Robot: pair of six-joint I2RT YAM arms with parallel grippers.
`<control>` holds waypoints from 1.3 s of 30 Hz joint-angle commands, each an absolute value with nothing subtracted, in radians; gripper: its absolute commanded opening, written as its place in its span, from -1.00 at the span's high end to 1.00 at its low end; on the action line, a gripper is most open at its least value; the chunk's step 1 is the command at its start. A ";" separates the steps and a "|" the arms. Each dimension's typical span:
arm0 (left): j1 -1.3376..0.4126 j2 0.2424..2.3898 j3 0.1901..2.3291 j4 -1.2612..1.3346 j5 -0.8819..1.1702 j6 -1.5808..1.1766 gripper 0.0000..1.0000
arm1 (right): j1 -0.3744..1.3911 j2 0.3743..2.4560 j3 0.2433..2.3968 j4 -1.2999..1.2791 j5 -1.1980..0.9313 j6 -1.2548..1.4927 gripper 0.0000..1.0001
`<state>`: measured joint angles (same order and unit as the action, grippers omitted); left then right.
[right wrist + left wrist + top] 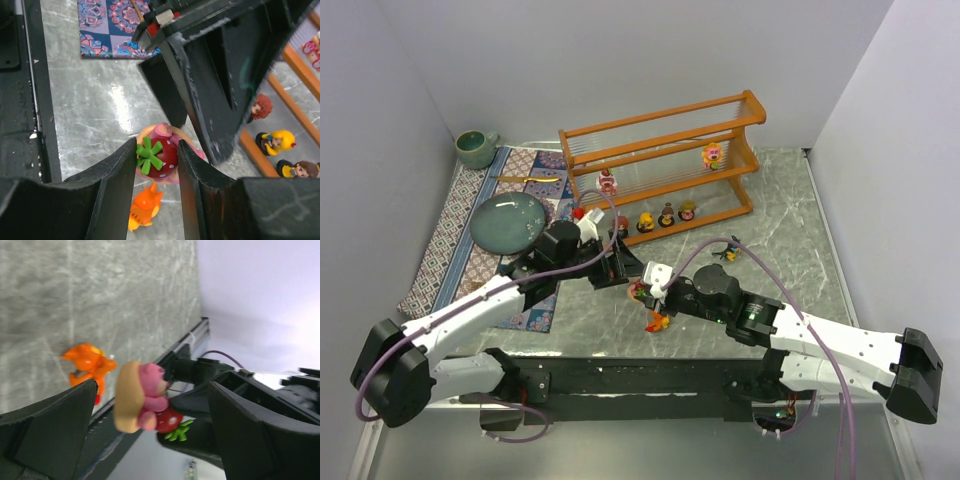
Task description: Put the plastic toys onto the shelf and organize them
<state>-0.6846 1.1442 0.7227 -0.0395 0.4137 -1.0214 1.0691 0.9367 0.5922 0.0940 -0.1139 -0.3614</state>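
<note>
Right hand (159, 150) is clenched on a pink figurine (145, 402), pinching its red, green-leafed strawberry end. The left hand (150, 405) gapes fully wide around the figurine, clear of it. The figurine hangs above the bench (790, 230), in front of the shelf (660, 140). Its long axis runs straight out of the right hand, pale tan back outermost.

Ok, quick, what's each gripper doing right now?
Left gripper: open, jaws either side of the pink toy, not gripping it.
Right gripper: shut on the pink toy.
</note>
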 commanded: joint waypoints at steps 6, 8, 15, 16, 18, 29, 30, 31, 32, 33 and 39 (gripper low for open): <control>-0.719 1.206 0.693 0.129 0.486 -1.115 -0.95 | 1.077 0.911 0.555 0.235 -0.074 -0.403 0.97; -0.719 1.215 0.684 0.153 0.489 -1.132 -0.87 | 1.077 0.913 0.554 0.236 -0.080 -0.402 0.96; -0.723 1.279 0.672 0.201 0.506 -1.163 -0.61 | 1.075 0.914 0.555 0.235 -0.103 -0.410 0.95; -0.723 1.284 0.672 0.207 0.511 -1.166 -0.57 | 1.077 0.916 0.557 0.233 -0.104 -0.413 0.95; -0.726 1.302 0.676 0.218 0.522 -1.173 -0.43 | 1.075 0.920 0.560 0.230 -0.107 -0.420 0.95; -0.741 1.321 0.715 0.180 0.512 -1.141 0.98 | 1.075 0.945 0.561 0.224 -0.074 -0.431 0.69; -0.741 1.319 0.721 0.173 0.503 -1.138 0.98 | 1.075 0.945 0.558 0.225 -0.068 -0.430 0.69; -0.741 1.315 0.722 0.172 0.489 -1.137 0.98 | 1.075 0.943 0.558 0.225 -0.071 -0.428 0.69; -0.739 1.310 0.723 0.173 0.488 -1.137 0.98 | 1.075 0.942 0.557 0.227 -0.071 -0.428 0.68; -0.741 1.309 0.724 0.175 0.485 -1.138 0.98 | 1.075 0.940 0.554 0.227 -0.068 -0.426 0.68; -0.741 1.292 0.715 0.196 0.443 -1.152 0.98 | 1.075 0.945 0.555 0.232 -0.051 -0.413 0.51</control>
